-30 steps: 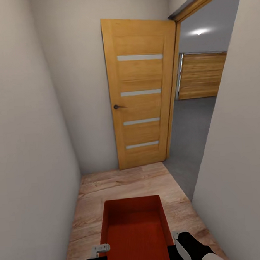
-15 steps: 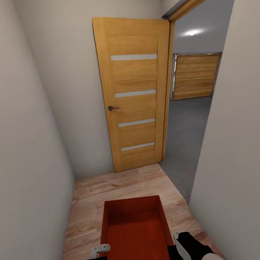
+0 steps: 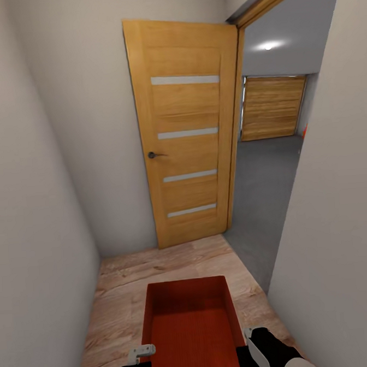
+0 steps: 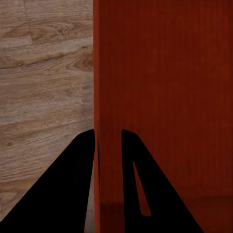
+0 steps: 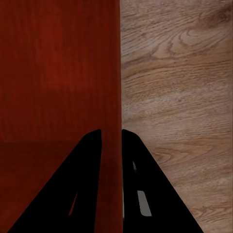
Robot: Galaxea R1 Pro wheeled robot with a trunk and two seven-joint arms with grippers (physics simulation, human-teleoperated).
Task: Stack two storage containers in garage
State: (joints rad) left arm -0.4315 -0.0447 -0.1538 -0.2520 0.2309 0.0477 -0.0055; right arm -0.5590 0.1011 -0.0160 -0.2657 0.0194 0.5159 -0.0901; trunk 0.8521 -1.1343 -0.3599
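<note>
**Orange-red bin carried at the garage threshold**

The left gripper [image 4: 108,145] pinches the left wall of the orange-red rectangular plastic bin [image 3: 190,325], one finger inside and one outside. The bin's ribbed bottom spans between the two sets of fingers, above the light wood-plank flooring [image 3: 173,266]. The right gripper [image 5: 111,145] clamps the right wall likewise. Beyond the fingertips stands an open wooden door with glass strips [image 3: 185,131]; right of it lies dark grey concrete floor [image 3: 267,172].

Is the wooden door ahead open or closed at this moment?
Open: the wooden door is swung against the wall, and the grey garage floor shows through the doorway.
</note>
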